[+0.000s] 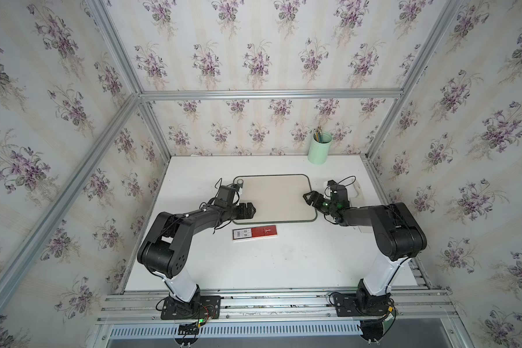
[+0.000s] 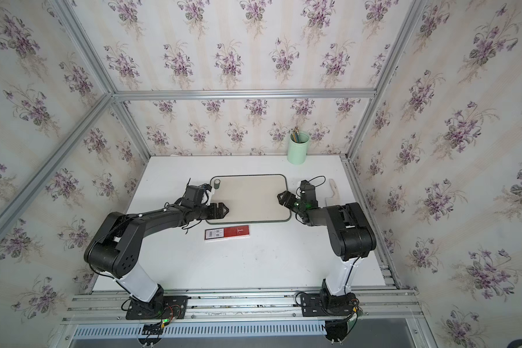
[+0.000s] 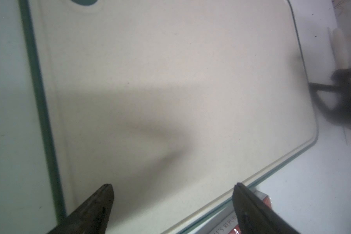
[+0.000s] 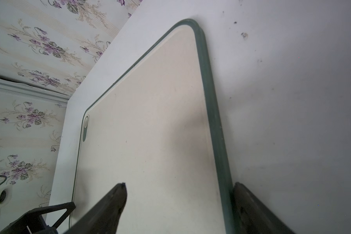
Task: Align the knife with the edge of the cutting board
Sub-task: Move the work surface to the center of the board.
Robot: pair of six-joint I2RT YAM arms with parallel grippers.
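The beige cutting board (image 1: 275, 197) (image 2: 249, 195) with its dark green rim lies flat mid-table in both top views. The white knife (image 2: 332, 189) (image 1: 358, 192) lies on the table to the right of the board, behind my right wrist and partly hidden by it. My right gripper (image 1: 306, 197) (image 4: 180, 184) is open and straddles the board's right edge (image 4: 211, 101). One finger is over the board and the other is outside the rim. My left gripper (image 1: 251, 210) (image 3: 173, 185) is open and empty over the board (image 3: 170, 81) near its front left corner.
A flat red box with a white label (image 1: 254, 233) (image 3: 229, 222) lies just in front of the board. A mint green cup of pencils (image 1: 320, 148) stands at the back right. Floral walls and aluminium rails close in the table's back and sides.
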